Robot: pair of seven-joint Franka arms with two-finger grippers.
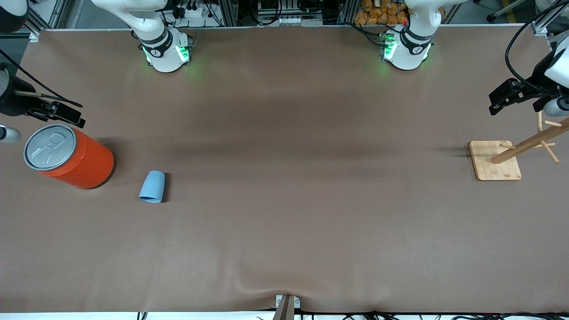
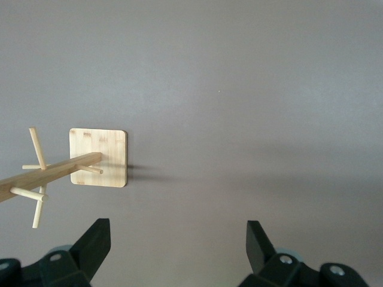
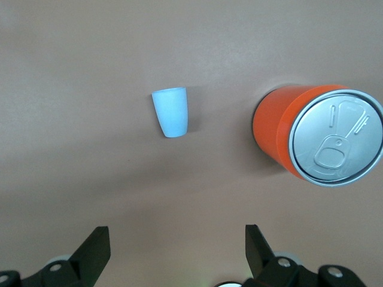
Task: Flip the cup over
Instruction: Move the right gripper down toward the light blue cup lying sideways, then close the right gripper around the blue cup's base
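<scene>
The small light blue cup [image 1: 151,186] is on the brown table beside the large orange can [image 1: 71,158], on the side toward the left arm's end. Its wide end points toward the front camera and its dark inside does not show. It lies on its side. It also shows in the right wrist view [image 3: 170,112], well apart from my fingers. My right gripper [image 1: 66,115] [image 3: 178,245] is open and empty, over the table edge by the can. My left gripper [image 1: 502,100] [image 2: 178,239] is open and empty, waiting over the other end.
The orange can with a silver pull-tab top [image 3: 320,137] stands upright at the right arm's end. A wooden peg rack on a square bamboo base [image 1: 495,160] [image 2: 99,157] stands at the left arm's end, below my left gripper.
</scene>
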